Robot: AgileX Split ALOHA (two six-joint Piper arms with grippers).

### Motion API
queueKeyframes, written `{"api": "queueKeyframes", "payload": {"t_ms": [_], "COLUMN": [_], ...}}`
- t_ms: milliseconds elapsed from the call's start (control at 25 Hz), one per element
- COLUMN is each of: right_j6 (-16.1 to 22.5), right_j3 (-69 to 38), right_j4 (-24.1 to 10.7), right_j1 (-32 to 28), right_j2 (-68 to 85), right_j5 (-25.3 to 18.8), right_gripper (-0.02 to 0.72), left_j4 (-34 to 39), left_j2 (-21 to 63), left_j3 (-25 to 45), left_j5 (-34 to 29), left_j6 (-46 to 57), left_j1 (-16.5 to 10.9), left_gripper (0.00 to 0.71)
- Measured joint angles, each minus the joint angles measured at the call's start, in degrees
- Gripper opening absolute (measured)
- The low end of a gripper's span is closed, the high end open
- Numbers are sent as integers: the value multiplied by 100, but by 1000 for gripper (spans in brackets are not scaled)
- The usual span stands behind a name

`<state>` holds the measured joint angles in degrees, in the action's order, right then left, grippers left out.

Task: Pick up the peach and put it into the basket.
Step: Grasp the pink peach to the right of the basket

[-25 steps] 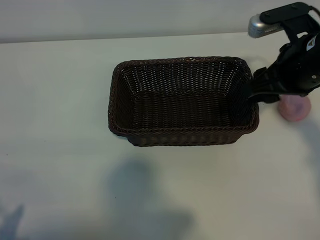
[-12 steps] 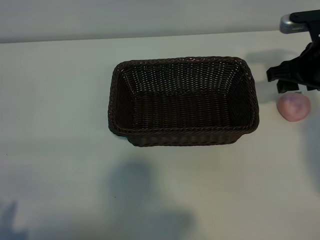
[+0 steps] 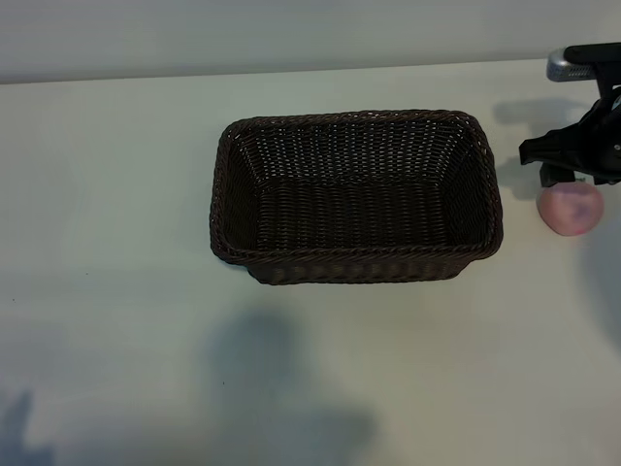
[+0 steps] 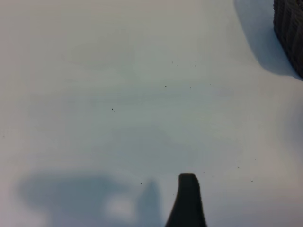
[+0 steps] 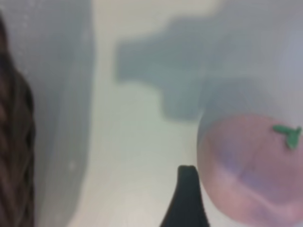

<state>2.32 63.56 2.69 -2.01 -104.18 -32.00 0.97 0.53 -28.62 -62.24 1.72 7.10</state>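
We count one basket [image 3: 356, 195], dark woven wicker, on one white table [image 3: 116, 194]. We count one peach [image 3: 571, 208], pale pink, with one green stem showing in the right wrist view. We see one gripper [image 3: 561, 173] in the exterior view, the right one, and one dark fingertip [image 4: 187, 198] in the left wrist view.

The peach [image 3: 571, 207], small, round and pale pink with a faint crease and a tiny green stem, rests on the surface at three o'clock of the basket [image 3: 356, 195], just beside its short end and not touching. The basket, dark-brown woven wicker with a braided rim, stands upright with nothing in it.
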Motion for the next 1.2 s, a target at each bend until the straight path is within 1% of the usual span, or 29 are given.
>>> {"api": "queueKeyframes", "payload": {"t_ms": [160,360,440,480,560,680,760,800,880,920,1080,1200], "right_j6": [64,223,288,323,404,603,748,800,849,862,878,878], "right_j3": [0,0,0,0,0,0,0,0,1,1,12,46], "right_j4": [-163,-320,-381,-412,-467,-631,-777,-856,-942,-966,-990,-990], "right_j1": [0,0,0,0,0,0,0,0,0,0,0,0], "right_j2": [-180,-408,-502,-537,-549,-549,-549,-549,-549,-549,-549,-507], "right_j5": [228,285,285,285,285,273,248,248,230,217,194,89], "right_gripper": [559,558,545,525,453,269,128,84,49,43,40,40], "left_j4": [0,0,0,0,0,0,0,0,0,0,0,0], "left_j2": [0,0,0,0,0,0,0,0,0,0,0,0], "left_j3": [0,0,0,0,0,0,0,0,0,0,0,0], "left_j5": [0,0,0,0,-4,-4,-4,-4,-4,-4,-4,-4], "left_j6": [-5,-5,-5,-5,-5,-5,-5,-5,-5,-5,-5,-5], "left_j1": [0,0,0,0,0,0,0,0,0,0,0,0], "left_gripper": [591,591,591,591,591,591,591,591,591,591,591,591]}}
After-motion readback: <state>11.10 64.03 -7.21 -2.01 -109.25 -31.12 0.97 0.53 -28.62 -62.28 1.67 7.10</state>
